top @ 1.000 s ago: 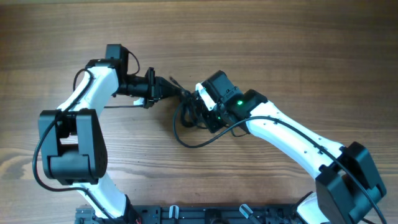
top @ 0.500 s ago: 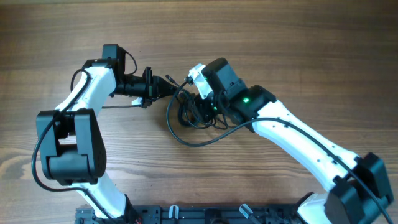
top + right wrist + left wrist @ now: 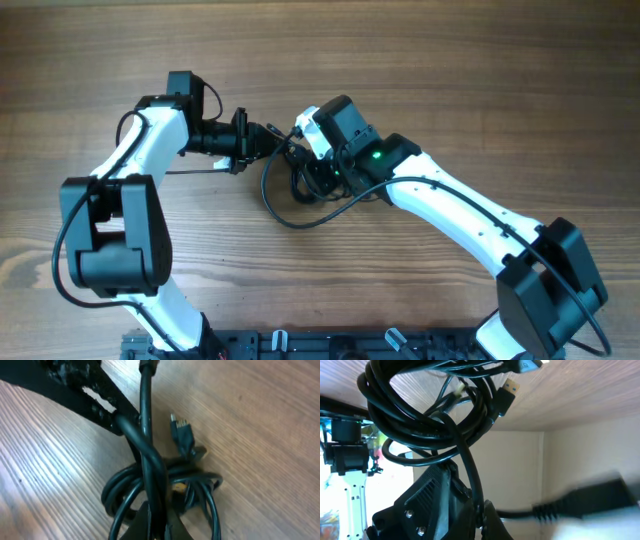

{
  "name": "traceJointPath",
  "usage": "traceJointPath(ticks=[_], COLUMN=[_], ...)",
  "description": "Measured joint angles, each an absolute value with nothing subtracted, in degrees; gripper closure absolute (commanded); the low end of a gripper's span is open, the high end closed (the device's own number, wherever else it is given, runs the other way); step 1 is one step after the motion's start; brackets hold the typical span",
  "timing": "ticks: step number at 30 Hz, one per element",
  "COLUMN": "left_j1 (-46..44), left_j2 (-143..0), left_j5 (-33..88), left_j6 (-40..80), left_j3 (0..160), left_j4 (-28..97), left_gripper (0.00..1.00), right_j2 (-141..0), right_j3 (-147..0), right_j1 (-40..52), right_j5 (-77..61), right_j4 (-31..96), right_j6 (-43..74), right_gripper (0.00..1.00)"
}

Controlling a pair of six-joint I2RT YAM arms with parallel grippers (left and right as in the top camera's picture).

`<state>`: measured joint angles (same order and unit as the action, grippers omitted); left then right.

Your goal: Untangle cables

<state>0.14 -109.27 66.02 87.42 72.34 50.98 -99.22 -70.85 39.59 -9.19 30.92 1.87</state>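
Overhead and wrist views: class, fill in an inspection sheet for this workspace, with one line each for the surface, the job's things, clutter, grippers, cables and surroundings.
surface: wooden table, grain running left to right.
job's things: cables bunched in a black coil between the two arms, hanging above the wood; a plug sticks out of the bunch.
clutter: nothing seen.
grippers: left gripper shut on the cables; right gripper shut on the cables, a strand between its fingers.
cables: a black arm lead runs along the right arm.
surroundings: black rail at the table's near edge; pale wall in the left wrist view.
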Motion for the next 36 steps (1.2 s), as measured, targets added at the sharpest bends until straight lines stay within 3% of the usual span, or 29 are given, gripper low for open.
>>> traceJointPath(ticks=[10,15,18,23,26,36], left_j1=[-2.0,0.9,0.8,0.8,0.8,0.8], left_j2=[-109.3,-109.3,-109.3,-109.3,-109.3,-109.3], left_j5=[66.4,66.5,66.5,66.5,66.5,66.5], left_j6=[87.4,87.4,87.4,87.4,87.4,78.9], left_j3=[72.1,72.4,72.4,72.4,72.4,72.5], left_j4=[51.5,50.8,50.8,50.7,49.9,39.8], left_gripper=[0.96,0.96,0.96,0.96,0.86,0.96], right_j2=[-98.9,-99.2,-99.2,-99.2,-99.2,-99.2], right_j3=[-73.8,-70.9,-70.9,-70.8,-70.8,-70.8], right_j1=[39.4,35.7,33.5,30.4,30.4,30.7], right_j5=[-4.9,-1.2,-0.5,-6.9,-13.6,-26.0], right_j4=[47.9,52.9,53.6,49.0,43.5,34.5], right_j6=[1.7,1.7,1.7,-0.6,-2.2,-3.4], right_gripper=[0.96,0.87,0.96,0.96,0.96,0.96])
